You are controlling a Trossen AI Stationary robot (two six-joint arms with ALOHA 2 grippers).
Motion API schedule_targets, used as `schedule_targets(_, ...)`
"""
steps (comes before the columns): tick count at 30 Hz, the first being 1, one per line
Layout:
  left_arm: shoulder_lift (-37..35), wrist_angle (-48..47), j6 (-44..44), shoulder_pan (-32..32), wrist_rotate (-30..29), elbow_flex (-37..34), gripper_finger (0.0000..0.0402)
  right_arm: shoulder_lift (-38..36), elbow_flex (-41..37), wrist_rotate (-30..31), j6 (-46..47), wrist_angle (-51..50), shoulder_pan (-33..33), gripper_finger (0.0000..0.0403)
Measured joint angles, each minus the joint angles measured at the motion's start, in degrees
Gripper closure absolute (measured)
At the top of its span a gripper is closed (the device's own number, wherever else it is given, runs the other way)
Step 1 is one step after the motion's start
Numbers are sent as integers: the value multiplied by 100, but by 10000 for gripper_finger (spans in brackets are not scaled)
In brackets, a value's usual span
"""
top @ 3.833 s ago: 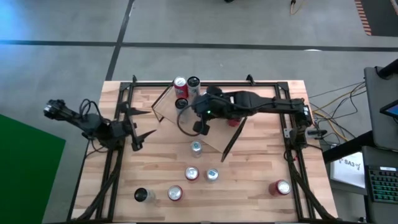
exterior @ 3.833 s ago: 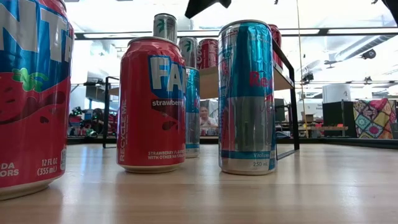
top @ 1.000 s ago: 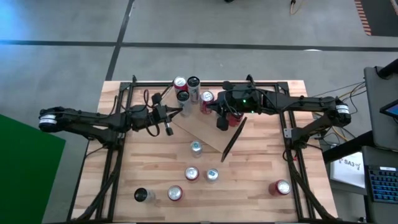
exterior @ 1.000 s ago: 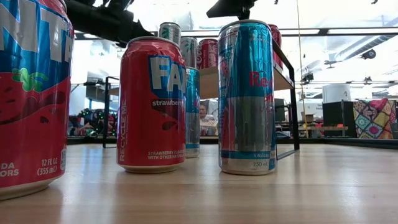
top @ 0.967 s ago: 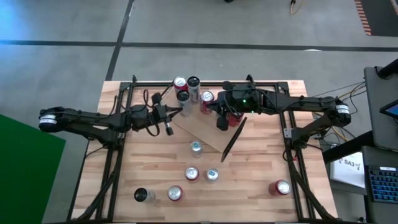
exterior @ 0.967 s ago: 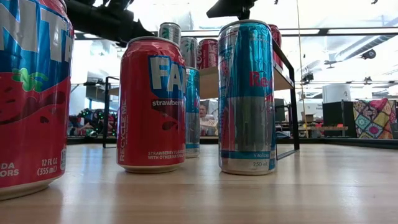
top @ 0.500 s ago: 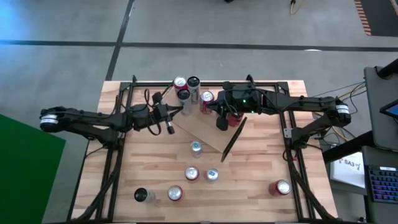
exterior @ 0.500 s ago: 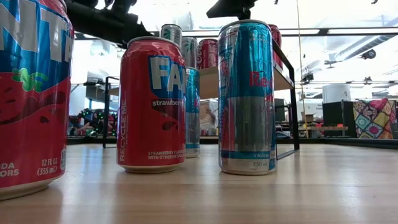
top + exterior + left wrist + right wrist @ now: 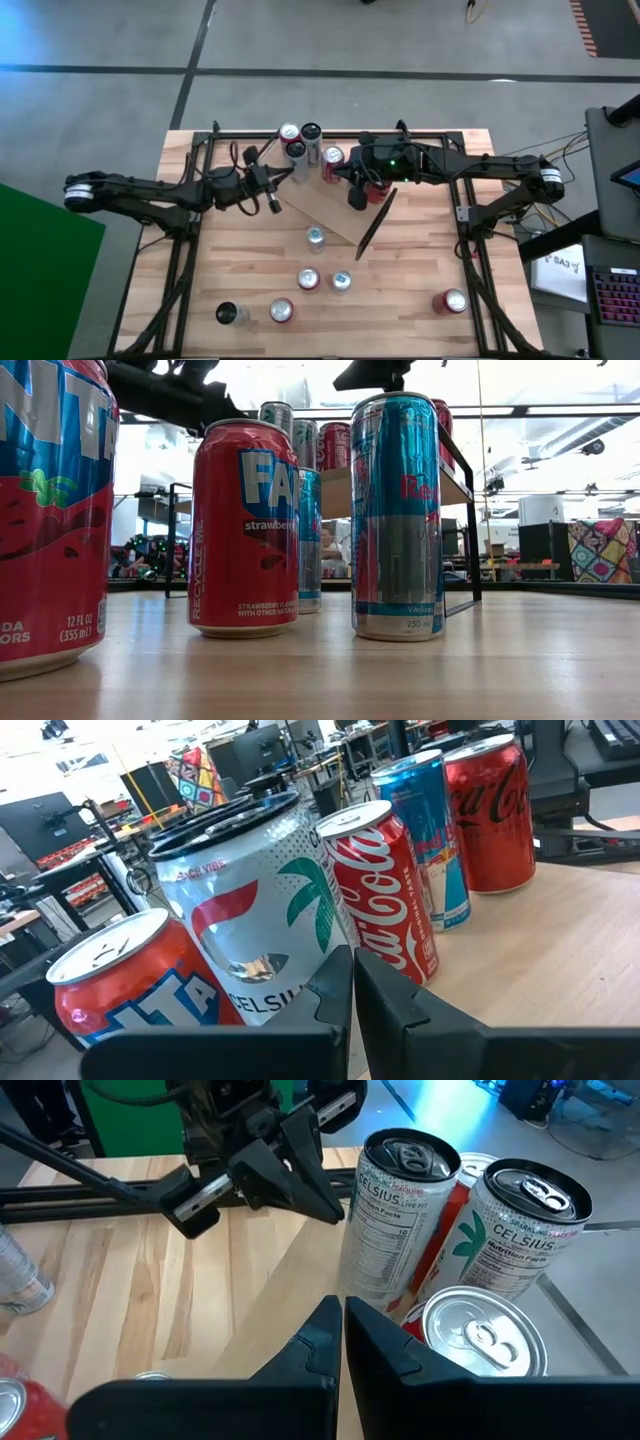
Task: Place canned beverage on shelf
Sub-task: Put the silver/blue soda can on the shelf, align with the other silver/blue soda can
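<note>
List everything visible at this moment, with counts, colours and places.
Table: one, butcher-block wood, under everything.
Shelf: one, light wood with black end frames, standing at an angle on the table's far middle.
Cans on the shelf: at least five seen from above, in red, white and blue. Most are clustered at its far left end; one red can is partly under the right arm.
Cans on the table: six, in red and blue-silver plus one dark-topped, on the near half. One red can is off toward the near right corner.
Left end effector: one, dark, shut, against a white can on the shelf.
Right end effector: one, dark, shut, over the shelf beside the cluster.
</note>
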Motion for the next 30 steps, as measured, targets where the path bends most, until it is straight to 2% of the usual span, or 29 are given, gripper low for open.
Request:
schedule_targets(12,-638,-537,-144,-420,3,0,402,-46,0,6,229,-44,76,394)
schedule_targets(21,-1229,-840,-151,-1049,6,-2,402,-98,143,50,999,-45,106,394)
schedule_targets(30,-1297,-918,23,-1637,7,-7,402,-83,379,42,1595,-46,637,394)
